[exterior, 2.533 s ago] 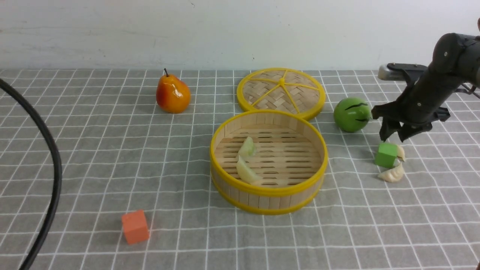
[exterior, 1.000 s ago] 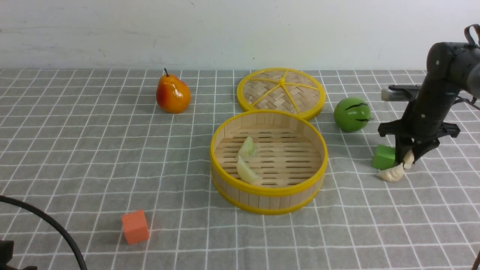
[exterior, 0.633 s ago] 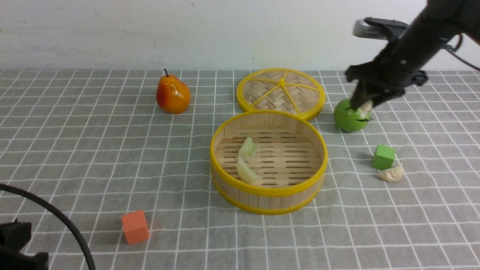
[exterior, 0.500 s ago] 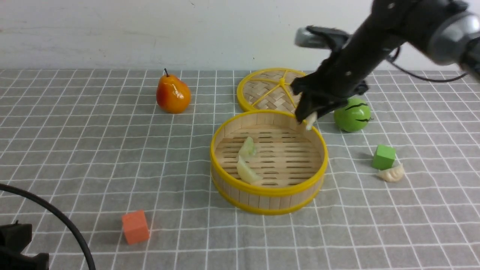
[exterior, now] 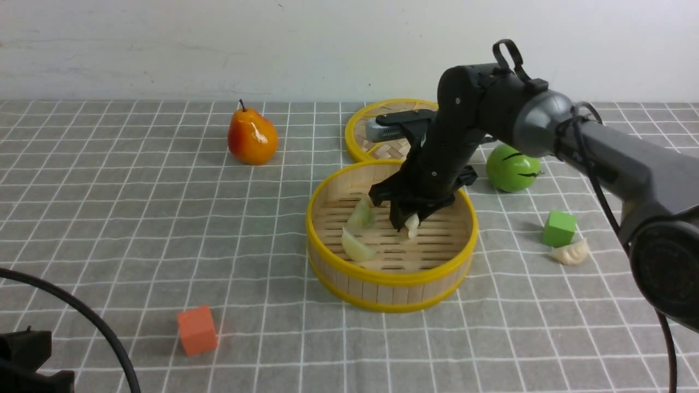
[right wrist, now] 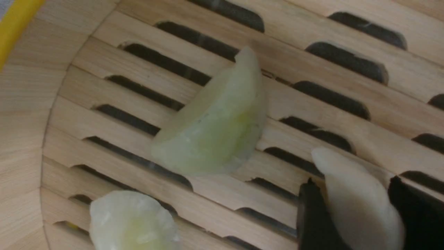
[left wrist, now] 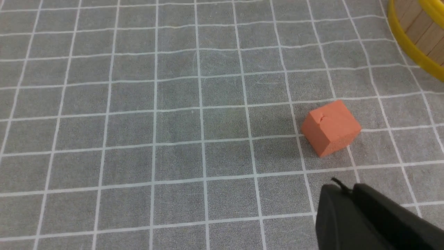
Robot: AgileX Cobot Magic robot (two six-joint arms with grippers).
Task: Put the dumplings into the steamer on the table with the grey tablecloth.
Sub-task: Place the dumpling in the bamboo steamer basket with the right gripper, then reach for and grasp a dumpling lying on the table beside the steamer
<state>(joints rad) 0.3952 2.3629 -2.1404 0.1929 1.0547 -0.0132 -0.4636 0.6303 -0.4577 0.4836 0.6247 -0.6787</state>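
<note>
The bamboo steamer [exterior: 327, 262] stands mid-table on the grey tablecloth [exterior: 136, 218]. Two pale green dumplings [exterior: 357, 248] [exterior: 362, 215] lie on its slatted floor, also in the right wrist view [right wrist: 215, 128] [right wrist: 133, 222]. My right gripper [exterior: 408, 222] is lowered inside the steamer, shut on a cream-white dumpling [right wrist: 357, 198] held just above the slats. Another cream-white dumpling [exterior: 570, 252] lies on the cloth right of the steamer. My left gripper [left wrist: 341, 189] is shut and empty near the orange cube [left wrist: 330, 127].
The woven lid [exterior: 382, 139] lies behind the steamer. A green round fruit [exterior: 512, 166] and a green cube [exterior: 559, 228] sit to the right, an orange pear [exterior: 251, 136] at the back left, the orange cube [exterior: 196, 329] at the front left.
My right gripper closed on a cream-white dumpling beside the green cube, lifted it, carried it left past the green fruit, and lowered it into the steamer. The left arm came down into view at the front-left corner.
</note>
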